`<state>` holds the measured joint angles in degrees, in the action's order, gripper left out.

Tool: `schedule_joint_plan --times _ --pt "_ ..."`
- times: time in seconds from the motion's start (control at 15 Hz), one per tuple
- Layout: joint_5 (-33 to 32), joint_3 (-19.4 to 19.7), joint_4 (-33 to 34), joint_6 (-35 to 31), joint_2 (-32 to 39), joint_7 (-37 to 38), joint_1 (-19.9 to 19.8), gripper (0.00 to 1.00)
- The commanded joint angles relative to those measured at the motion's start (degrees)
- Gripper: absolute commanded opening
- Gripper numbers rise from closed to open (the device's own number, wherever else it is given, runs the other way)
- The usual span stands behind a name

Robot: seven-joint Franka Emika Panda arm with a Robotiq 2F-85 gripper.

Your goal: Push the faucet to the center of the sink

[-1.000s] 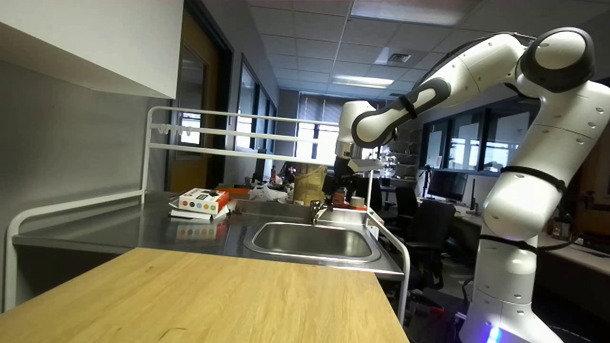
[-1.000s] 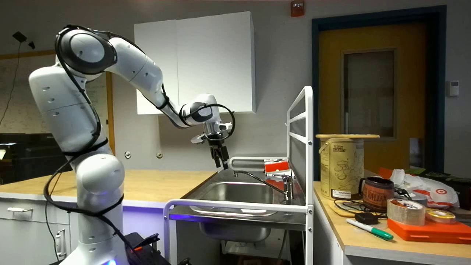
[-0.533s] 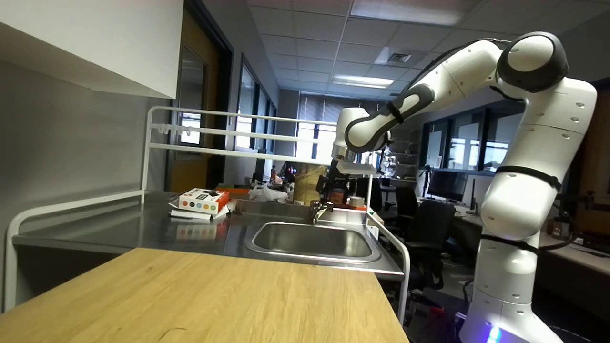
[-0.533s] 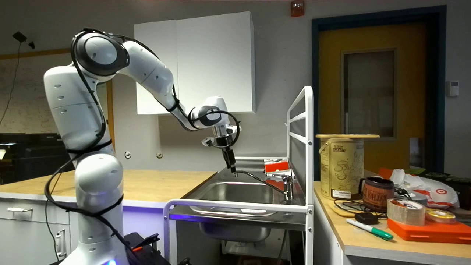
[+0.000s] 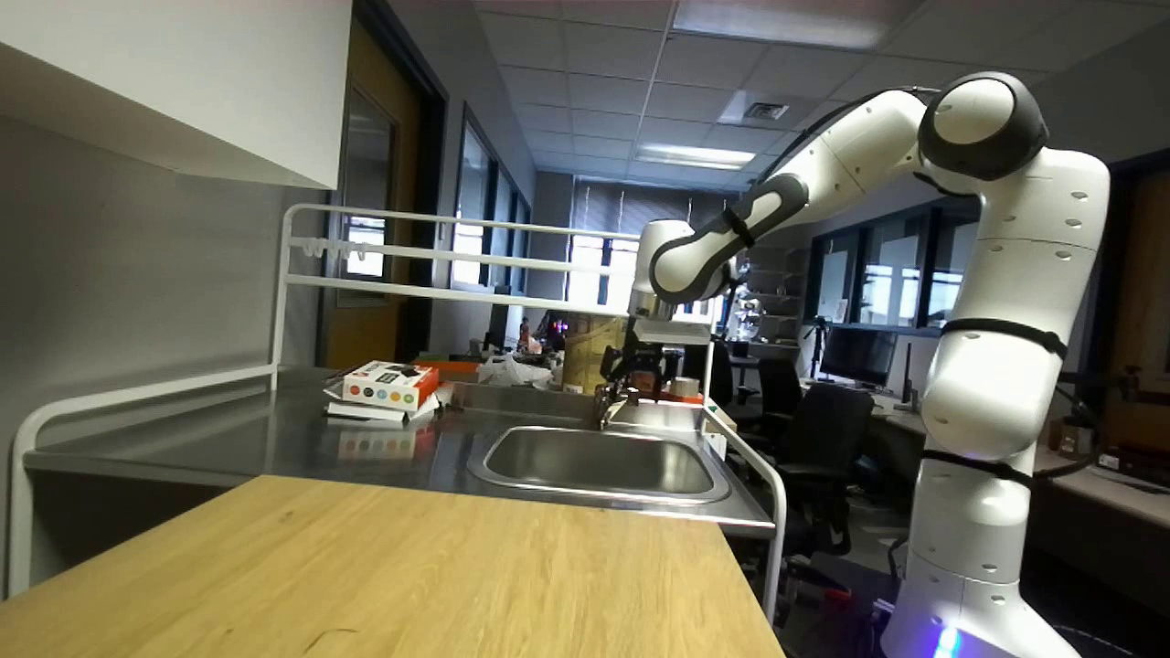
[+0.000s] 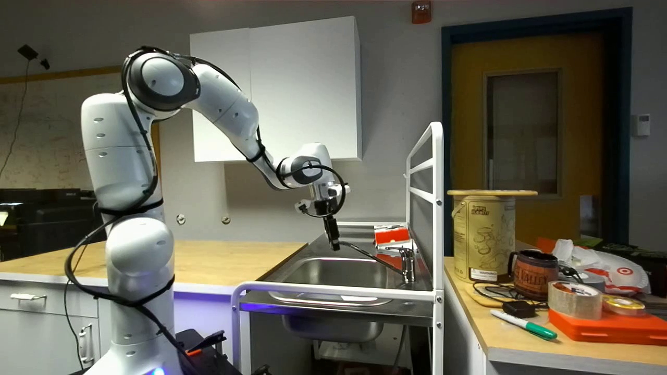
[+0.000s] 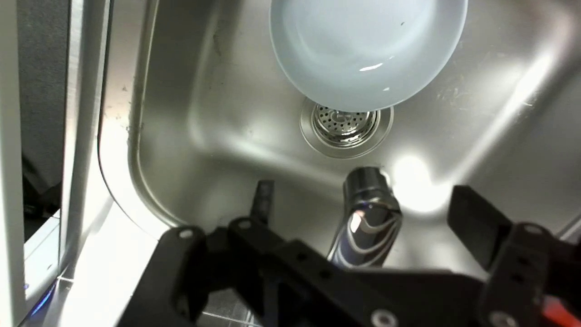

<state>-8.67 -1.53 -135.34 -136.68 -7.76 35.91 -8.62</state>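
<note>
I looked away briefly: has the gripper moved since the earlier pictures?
Yes. In an exterior view, the gripper has shifted down and image-right, closer to the white rack.

Lab: robot arm point(image 6: 139, 247), monitor point(image 5: 857, 366), whiteboard point(image 6: 52, 130)

Close above, the wrist view looks down into the sink point(image 7: 236, 113). An exterior view faces over the counter point(image 5: 411, 567) toward a window point(image 5: 625, 274); an exterior view, farther off, faces cabinet point(image 6: 307, 88) and door point(image 6: 469, 156). Both exterior views share sink and arm point(image 6: 140, 247).
</note>
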Motion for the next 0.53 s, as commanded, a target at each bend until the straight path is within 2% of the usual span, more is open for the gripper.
schedule_joint_plan --times 0.0,0.47 --pt "0.06 1.1 2.8 0.4 2.4 1.33 0.8 0.69" --pt "0.25 2.13 4.27 0.69 3.81 1.23 1.17 0.14"
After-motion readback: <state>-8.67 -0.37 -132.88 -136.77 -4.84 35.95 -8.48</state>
